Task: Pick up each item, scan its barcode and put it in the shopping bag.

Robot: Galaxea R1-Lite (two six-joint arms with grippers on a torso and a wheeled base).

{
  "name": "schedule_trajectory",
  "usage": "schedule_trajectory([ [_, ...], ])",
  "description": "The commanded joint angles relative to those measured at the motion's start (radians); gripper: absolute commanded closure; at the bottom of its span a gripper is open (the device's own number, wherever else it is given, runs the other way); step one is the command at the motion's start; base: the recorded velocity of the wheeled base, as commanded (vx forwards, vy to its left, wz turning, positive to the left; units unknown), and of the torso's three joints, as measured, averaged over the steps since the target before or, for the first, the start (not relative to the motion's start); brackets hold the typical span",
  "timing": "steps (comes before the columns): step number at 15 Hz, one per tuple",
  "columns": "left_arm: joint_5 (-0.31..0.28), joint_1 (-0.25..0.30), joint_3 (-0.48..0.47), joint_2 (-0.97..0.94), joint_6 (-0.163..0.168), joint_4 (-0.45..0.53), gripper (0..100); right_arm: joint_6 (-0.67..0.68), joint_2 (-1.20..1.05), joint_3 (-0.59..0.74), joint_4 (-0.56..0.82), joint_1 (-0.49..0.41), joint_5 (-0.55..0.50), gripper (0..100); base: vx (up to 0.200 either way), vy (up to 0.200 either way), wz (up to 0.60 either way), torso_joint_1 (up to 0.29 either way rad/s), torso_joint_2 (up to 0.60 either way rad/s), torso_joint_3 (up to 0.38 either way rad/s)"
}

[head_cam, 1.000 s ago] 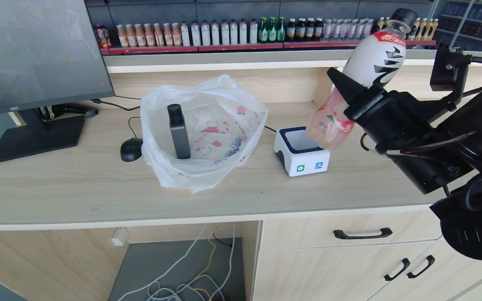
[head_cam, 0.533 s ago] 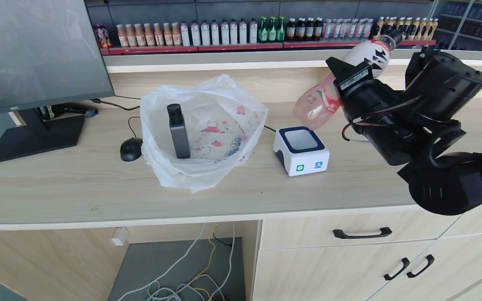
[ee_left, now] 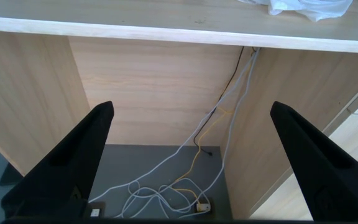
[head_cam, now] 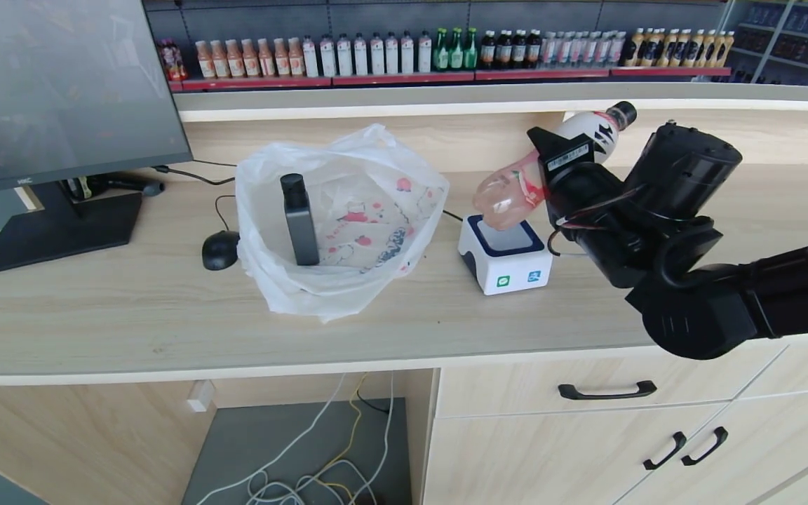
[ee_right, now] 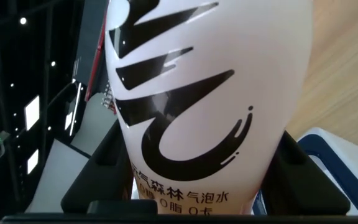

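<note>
A shop checkout: drink shelves (head_cam: 446, 52) behind a counter (head_cam: 165, 315) with scanner (head_cam: 505, 254).

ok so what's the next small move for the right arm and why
Probably lower the drink bottle slightly and roll it so its label faces the scanner window. The right gripper holds it tilted, base just above the scanner's top, so it is placed for a scan; the shopping bag, to the scanner's left, comes after.

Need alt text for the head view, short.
The right gripper holds a pink drink bottle tilted, base over the white scanner on a wooden counter. To its left, an open plastic bag holds an upright dark bottle.
</note>
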Motion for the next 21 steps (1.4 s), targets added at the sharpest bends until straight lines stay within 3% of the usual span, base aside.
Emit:
schedule_trajectory([
  [1,0.0,0.001,0.0,0.0,0.0,0.0,0,0.015,0.057,-0.046,-0.001,0.002,-0.006,100,0.0,0.0,0.0,0.0,0.0,0.0],
  [9,0.0,-0.001,0.0,0.0,0.0,0.0,0,0.108,0.075,-0.04,0.02,0.006,-0.006,100,0.0,0.0,0.0,0.0,0.0,0.0],
  [21,0.0,-0.001,0.0,0.0,0.0,0.0,0,0.133,0.102,-0.037,0.019,-0.011,-0.014,100,0.0,0.0,0.0,0.0,0.0,0.0],
])
